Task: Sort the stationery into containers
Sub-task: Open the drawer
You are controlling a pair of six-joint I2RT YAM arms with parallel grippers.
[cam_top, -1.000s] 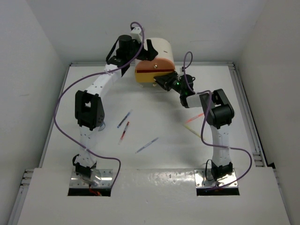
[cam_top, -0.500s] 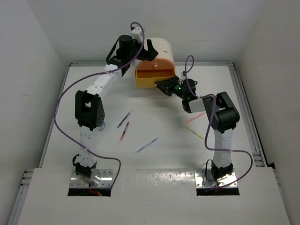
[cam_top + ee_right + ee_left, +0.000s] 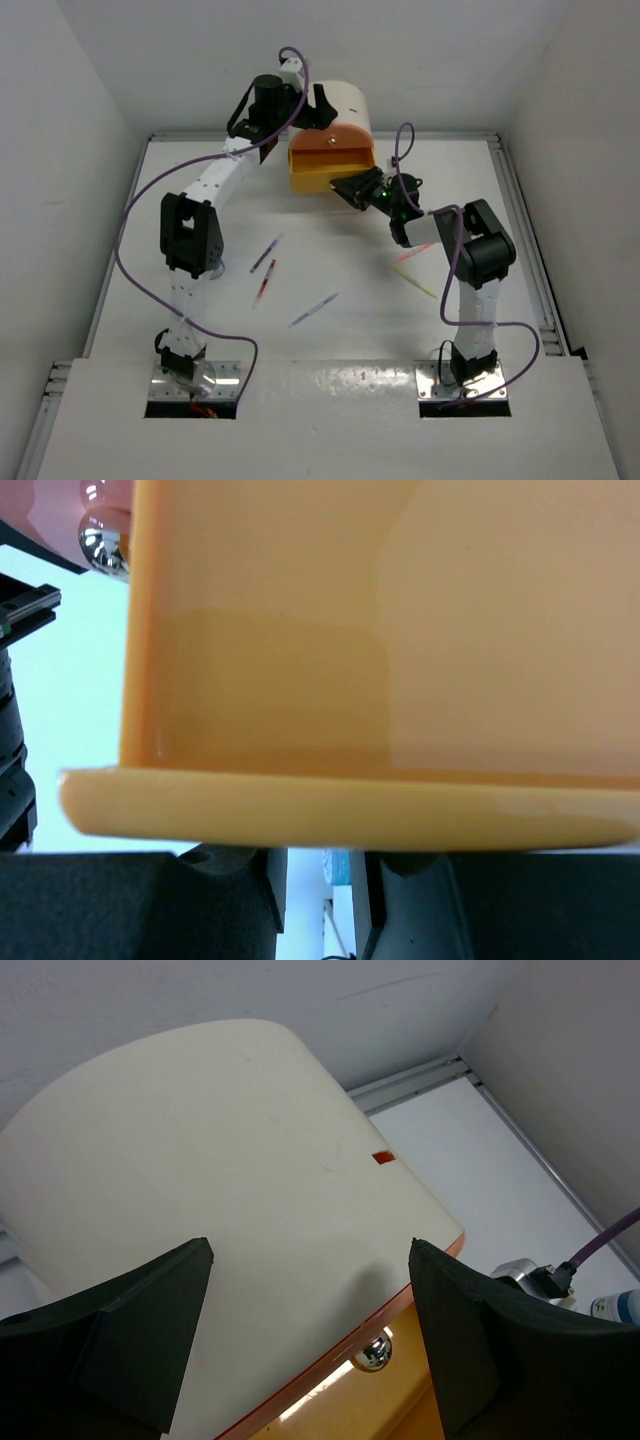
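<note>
One red pen (image 3: 264, 282) overhead only, drawer (image 3: 330, 630) filling wrist-view

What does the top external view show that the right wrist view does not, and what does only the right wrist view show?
Only the top view: the cream box, three pens and two sticks loose on the table, and the left hand at the box. Only the right wrist view: the inside of the open drawer from close, with nothing in the part that shows, and a shiny knob at the upper left. Both: the orange drawer, and the right hand at its front edge.
</note>
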